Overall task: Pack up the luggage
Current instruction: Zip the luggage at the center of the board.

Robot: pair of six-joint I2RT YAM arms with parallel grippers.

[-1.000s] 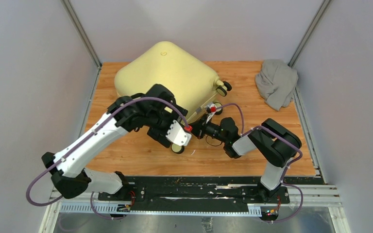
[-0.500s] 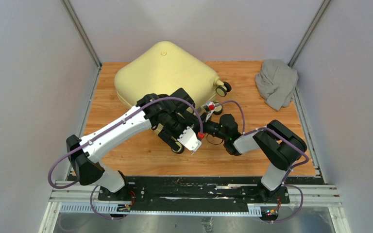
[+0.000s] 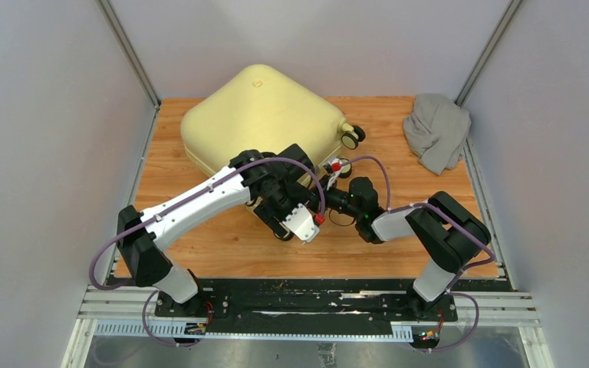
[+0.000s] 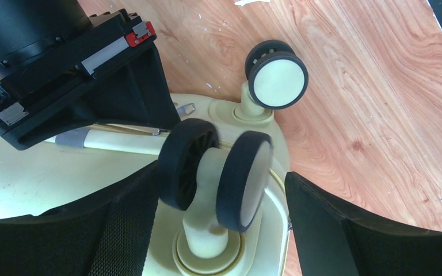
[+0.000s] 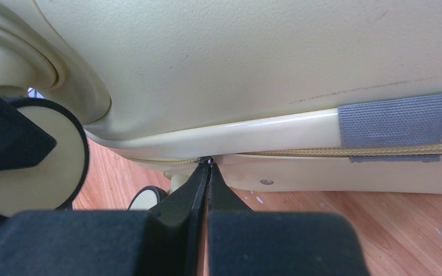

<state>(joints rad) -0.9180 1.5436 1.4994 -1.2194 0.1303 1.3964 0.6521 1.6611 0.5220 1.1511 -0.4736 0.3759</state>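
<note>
The luggage [image 3: 261, 115], a pale yellow hard-shell suitcase, lies closed on the wooden table [image 3: 199, 245]. My left gripper [image 4: 221, 184] stands open around the double caster wheel [image 4: 216, 172] at the case's near corner. Its left finger sits against the wheel, while the right finger [image 4: 322, 218] stands a little apart from it. In the top view my left gripper [image 3: 276, 213] sits at that corner. My right gripper [image 5: 208, 164] is shut, and its tips pinch a small zipper pull at the zip seam [image 5: 167, 161]. From above, my right gripper [image 3: 330, 201] is partly hidden by the left arm.
A grey cloth garment [image 3: 437, 130] lies crumpled at the back right of the table. Another caster wheel [image 4: 277, 80] stands beside the gripped one, and further wheels [image 3: 350, 138] stick out at the case's right side. A grey tab [image 5: 391, 121] crosses the seam.
My left arm has come down to the near corner wheel, and its jaws have narrowed round it. The right gripper has stayed shut at the seam.
</note>
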